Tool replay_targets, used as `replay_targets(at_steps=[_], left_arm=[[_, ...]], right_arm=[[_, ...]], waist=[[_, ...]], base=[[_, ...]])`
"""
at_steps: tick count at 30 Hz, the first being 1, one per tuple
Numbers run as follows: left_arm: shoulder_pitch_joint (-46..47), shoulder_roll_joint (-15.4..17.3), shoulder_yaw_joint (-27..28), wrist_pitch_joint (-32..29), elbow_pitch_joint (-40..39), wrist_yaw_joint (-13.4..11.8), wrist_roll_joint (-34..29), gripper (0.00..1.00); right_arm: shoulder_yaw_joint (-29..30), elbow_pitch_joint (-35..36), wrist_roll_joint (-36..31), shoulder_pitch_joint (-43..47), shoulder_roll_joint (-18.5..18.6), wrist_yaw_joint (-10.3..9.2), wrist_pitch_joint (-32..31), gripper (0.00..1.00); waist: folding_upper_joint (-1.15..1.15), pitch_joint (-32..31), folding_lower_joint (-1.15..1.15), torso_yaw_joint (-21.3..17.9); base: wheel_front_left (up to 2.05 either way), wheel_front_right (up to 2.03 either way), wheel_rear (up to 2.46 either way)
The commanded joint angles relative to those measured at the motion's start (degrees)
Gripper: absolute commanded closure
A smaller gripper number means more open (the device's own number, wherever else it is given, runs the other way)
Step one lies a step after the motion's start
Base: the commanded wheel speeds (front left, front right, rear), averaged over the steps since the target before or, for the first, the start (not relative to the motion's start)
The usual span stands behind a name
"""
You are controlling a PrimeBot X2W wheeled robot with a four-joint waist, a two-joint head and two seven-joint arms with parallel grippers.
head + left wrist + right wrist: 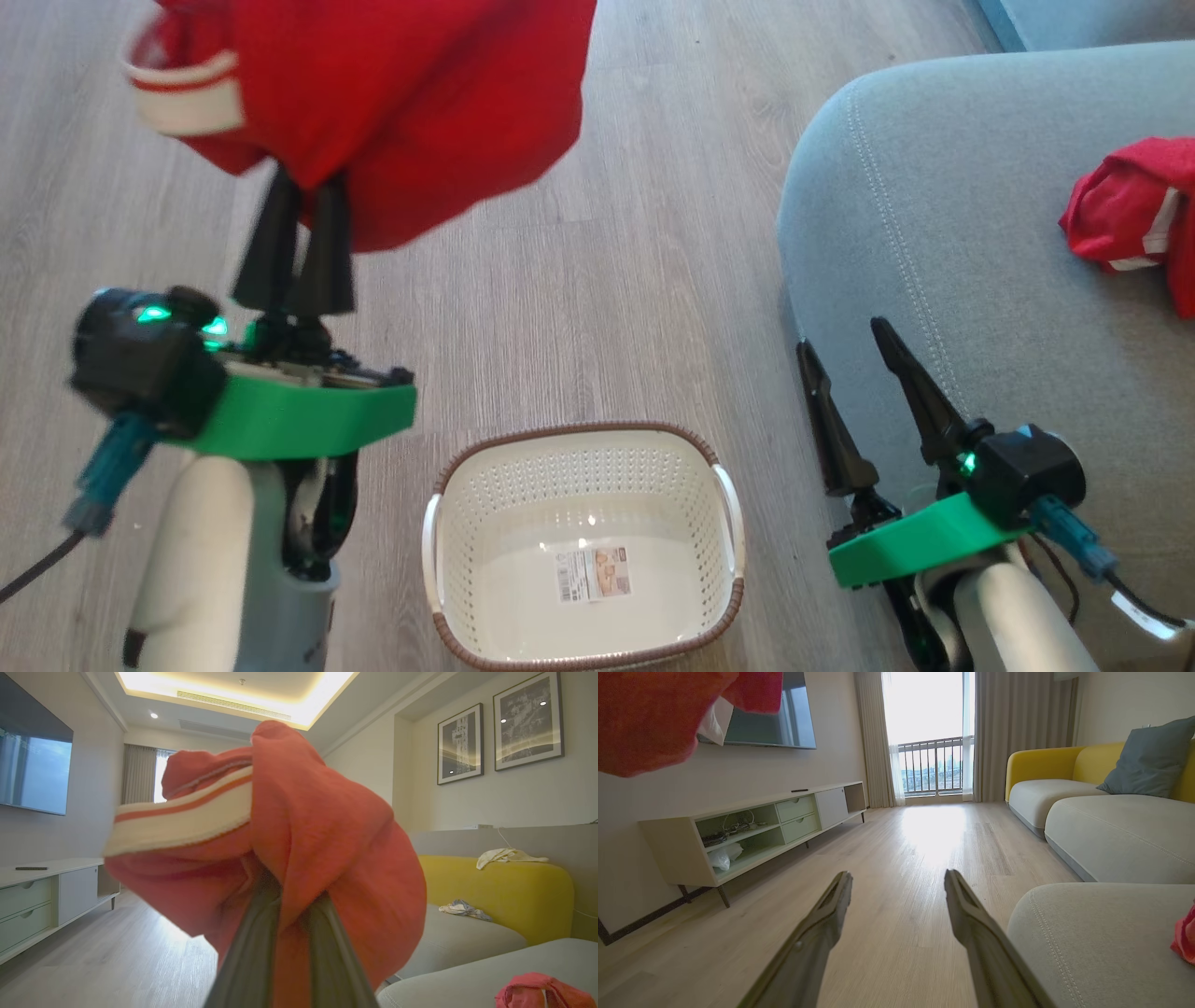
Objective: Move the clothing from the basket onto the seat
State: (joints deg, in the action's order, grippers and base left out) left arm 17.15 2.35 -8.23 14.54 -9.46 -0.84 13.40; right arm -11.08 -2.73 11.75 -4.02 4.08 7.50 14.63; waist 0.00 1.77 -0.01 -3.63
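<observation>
Left fingers: the left gripper (303, 191) has its two long dark fingers pinched close together on a fold of a bright red soft fabric garment with white striped trim (401, 93). The cloth is bunched over the fingertips.
Right fingers: the right gripper (840, 336) has its fingers spread wide and holds nothing. It sits just beside the side edge of the seat.
Held garment: it is lifted clear of the basket and hangs above the pale wooden plank floor (607, 280), well apart from the seat's rounded corner.
Basket: the cream perforated plastic basket with a brown braided rim (579, 431) stands on the floor between the arms. Its inside is bare down to the paper label (594, 572).
Seat: a second bright red fabric garment (1130, 215) lies crumpled on the large grey upholstered seat cushion (934, 233), well in from the rounded corner.
Done: the basket is emptied and one garment is delivered.
Left: by my judgement, the held garment must be carried across to the seat and released.
</observation>
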Motion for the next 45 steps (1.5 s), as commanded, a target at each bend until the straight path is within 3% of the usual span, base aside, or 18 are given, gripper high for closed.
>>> replay_targets(at_steps=[1,7,14,22,36,45], left_arm=[[1.6,0.6,2.4,0.5,-2.4,-0.4,0.3,1.0],[1.6,0.5,-0.5,0.5,-6.3,-0.6,1.3,1.0],[0.5,0.5,-9.3,0.5,-3.6,2.8,0.0,1.0],[-0.4,0.5,-15.7,0.5,1.0,5.8,-0.4,1.0],[-0.2,0.5,-17.0,0.5,2.7,6.9,-0.1,1.0],[-0.2,0.5,-15.9,0.5,3.3,6.9,-0.3,1.0]], right_arm=[[-1.3,2.1,0.4,-1.0,0.6,-0.01,0.4,0.0],[-1.6,2.4,0.5,-0.5,0.9,-0.01,0.4,0.0],[-1.6,3.3,0.1,0.1,0.8,-0.01,0.4,0.0],[-1.3,4.2,0.2,1.2,0.5,-0.01,0.4,0.0],[-0.8,3.8,0.3,1.3,0.3,-0.01,0.4,0.0],[-1.9,4.2,5.2,1.8,0.2,-0.01,0.4,0.0]], waist=[[0.0,-0.1,0.01,0.1],[0.0,-0.5,0.01,0.5],[0.0,-0.2,0.01,0.8],[0.0,1.1,0.01,0.5],[0.0,1.6,0.01,-0.2],[0.0,1.8,0.01,-0.3]], base=[[0.0,0.0,0.0],[0.0,0.0,0.0],[0.0,0.0,0.0],[0.0,0.0,0.0],[0.0,0.0,0.0],[0.0,0.0,0.0]])
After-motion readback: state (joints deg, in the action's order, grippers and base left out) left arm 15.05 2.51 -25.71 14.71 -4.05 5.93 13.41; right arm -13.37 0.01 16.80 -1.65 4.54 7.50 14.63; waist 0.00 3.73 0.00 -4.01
